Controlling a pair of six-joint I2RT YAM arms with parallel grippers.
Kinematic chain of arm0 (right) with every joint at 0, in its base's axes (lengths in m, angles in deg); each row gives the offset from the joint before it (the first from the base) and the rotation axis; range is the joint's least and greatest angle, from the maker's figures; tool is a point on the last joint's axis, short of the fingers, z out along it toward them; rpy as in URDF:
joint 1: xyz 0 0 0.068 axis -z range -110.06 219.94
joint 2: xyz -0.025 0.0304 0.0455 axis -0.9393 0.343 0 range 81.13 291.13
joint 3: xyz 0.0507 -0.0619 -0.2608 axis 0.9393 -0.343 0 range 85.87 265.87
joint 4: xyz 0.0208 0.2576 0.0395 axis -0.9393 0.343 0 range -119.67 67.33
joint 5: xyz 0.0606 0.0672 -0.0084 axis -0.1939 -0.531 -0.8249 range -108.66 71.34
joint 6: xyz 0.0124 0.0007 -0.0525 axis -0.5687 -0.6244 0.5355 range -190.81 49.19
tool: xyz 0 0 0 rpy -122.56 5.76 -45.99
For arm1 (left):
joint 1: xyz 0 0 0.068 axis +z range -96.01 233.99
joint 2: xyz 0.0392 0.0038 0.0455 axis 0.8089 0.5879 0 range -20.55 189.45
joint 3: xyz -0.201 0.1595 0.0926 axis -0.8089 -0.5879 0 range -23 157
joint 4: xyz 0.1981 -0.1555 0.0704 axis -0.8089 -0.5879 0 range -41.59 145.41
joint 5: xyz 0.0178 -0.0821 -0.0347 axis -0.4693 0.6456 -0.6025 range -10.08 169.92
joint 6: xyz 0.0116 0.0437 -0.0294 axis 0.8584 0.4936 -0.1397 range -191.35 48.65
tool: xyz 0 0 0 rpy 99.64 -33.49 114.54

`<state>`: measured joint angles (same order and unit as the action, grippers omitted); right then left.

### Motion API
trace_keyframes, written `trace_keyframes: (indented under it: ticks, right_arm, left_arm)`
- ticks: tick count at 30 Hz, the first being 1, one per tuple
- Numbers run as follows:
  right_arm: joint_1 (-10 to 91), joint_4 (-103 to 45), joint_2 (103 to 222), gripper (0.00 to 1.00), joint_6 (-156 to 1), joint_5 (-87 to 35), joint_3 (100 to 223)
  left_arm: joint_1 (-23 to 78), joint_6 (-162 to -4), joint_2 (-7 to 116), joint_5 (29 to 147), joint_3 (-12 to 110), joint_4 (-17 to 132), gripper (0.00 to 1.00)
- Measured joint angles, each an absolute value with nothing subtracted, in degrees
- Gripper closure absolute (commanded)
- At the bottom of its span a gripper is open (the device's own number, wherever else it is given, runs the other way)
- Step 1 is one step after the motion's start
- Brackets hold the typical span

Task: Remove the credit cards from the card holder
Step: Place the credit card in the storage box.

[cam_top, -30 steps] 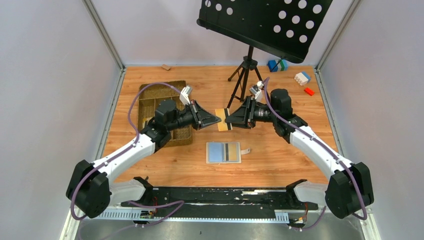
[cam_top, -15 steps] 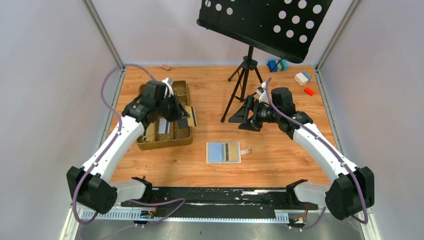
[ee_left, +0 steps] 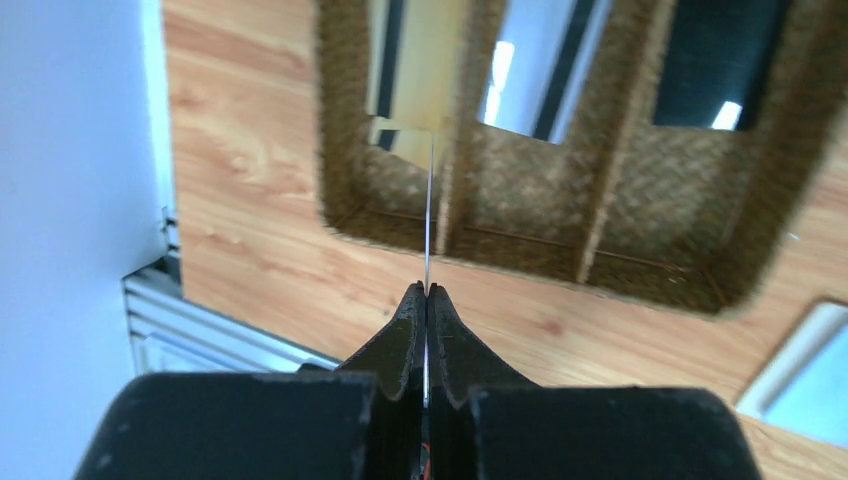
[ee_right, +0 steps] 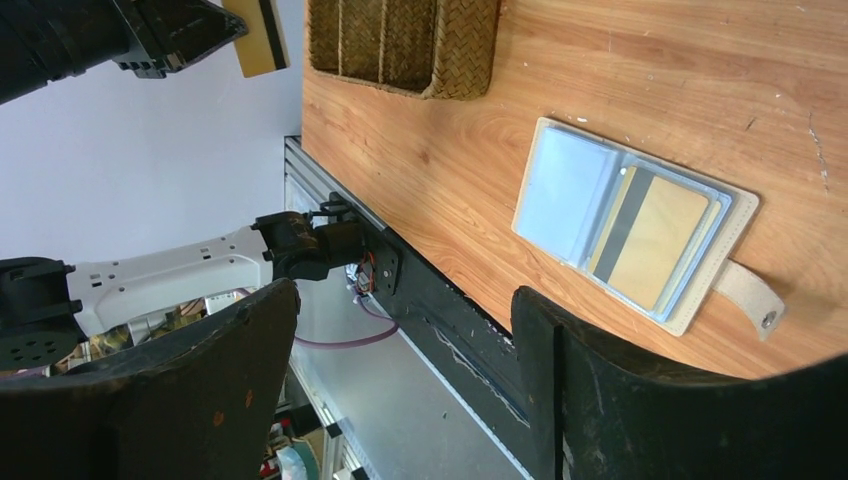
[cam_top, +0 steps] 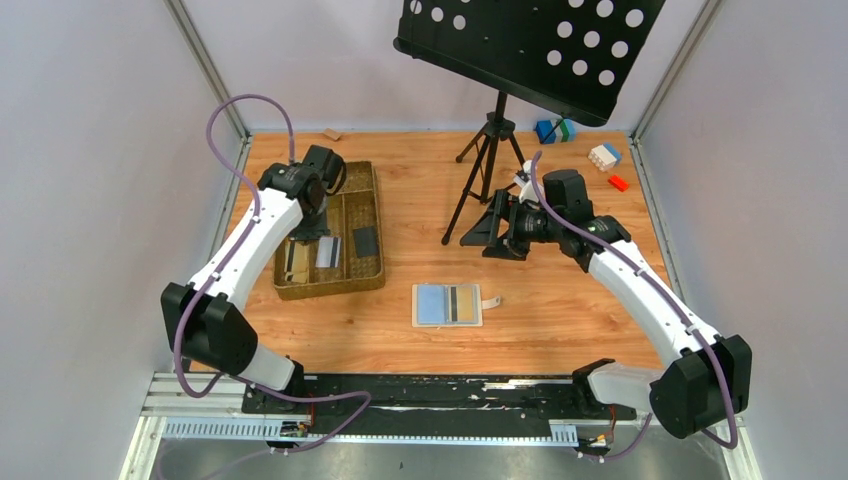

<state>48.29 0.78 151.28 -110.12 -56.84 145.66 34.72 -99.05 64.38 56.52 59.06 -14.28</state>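
The left gripper (ee_left: 427, 290) is shut tight on one gold card (ee_right: 258, 38), pinching its thin edge. Below its tip sits one woven tray (cam_top: 330, 287) with four cards in it: two pale yellow cards in one slot, one silver card (cam_top: 328, 252) and one black card (cam_top: 365, 240).

The right gripper (ee_right: 405, 295) is wide open and holds nothing. In front of it, well apart, one card holder (ee_right: 565, 190) lies open on the table (cam_top: 560, 330). One gold card (ee_right: 655, 235) shows inside.
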Motion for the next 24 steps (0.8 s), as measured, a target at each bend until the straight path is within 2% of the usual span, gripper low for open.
trace_keyframes:
  ticks: [12, 24]
  right_arm:
    - [48.3, 6.4, 151.3, 0.22, -106.4, -55.1, 147.6]
    - [49.9, 9.8, 149.5, 0.22, -103.8, -54.3, 147.9]
  left_arm:
    - [37.7, -99.1, 65.7, 46.8, 55.3, -11.9, 1.00]
    - [39.1, -93.3, 75.8, 45.9, 54.0, -4.8, 1.00]
